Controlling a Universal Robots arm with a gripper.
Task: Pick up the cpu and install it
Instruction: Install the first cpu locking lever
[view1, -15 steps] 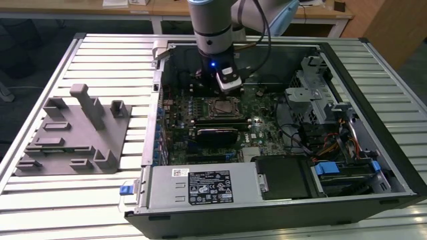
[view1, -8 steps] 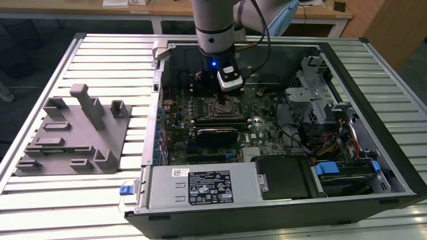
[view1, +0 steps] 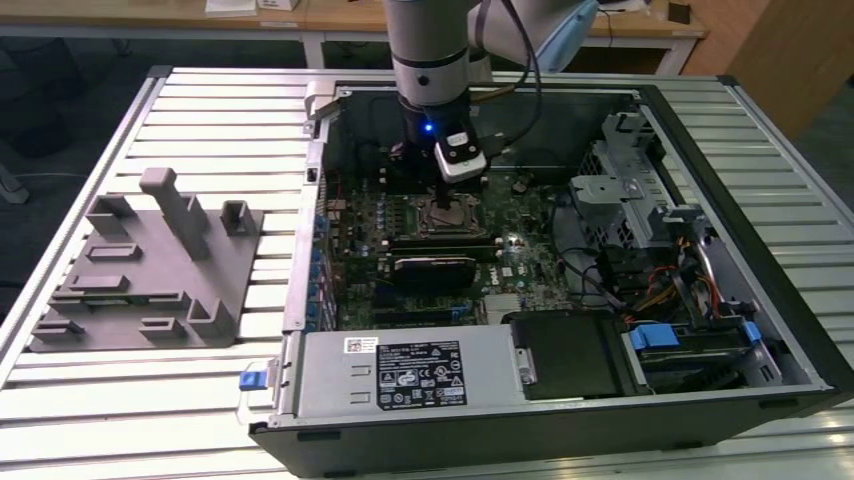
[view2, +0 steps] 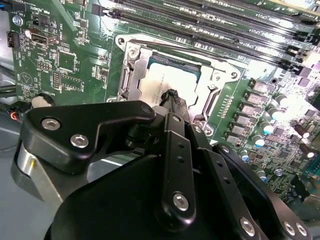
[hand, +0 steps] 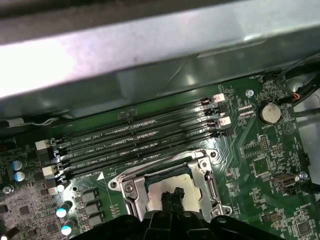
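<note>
— Starting from the exterior view's left, what's on the bench (view1: 160, 110)?

— A grey plastic fixture block (view1: 140, 275) with upright pegs and slots, lying close beside the open computer case (view1: 787, 330). The bench itself is ribbed pale metal.

— And inside the case?

— The green motherboard (view1: 441, 240) lies flat in it, and the arm (view1: 430, 50) comes straight down over the socket (view1: 450, 212) near the board's middle. To the exterior view's right are drive cages and bundled cables (view1: 667, 290).

— Where's the cpu?

— In the socket. In both wrist views the cpu (view2: 155, 85) (hand: 167, 187) shows as a flat square with a pale silver top, framed by the shiny metal bracket (view2: 131, 70) (hand: 131, 189). Rows of black memory slots (hand: 135, 137) run just beside it.

— Is the claw gripping it?

— The claw (view2: 172, 96) (hand: 172, 192) has its black tips drawn close together right over the cpu's top, at or just above the surface. They pinch nothing.
</note>
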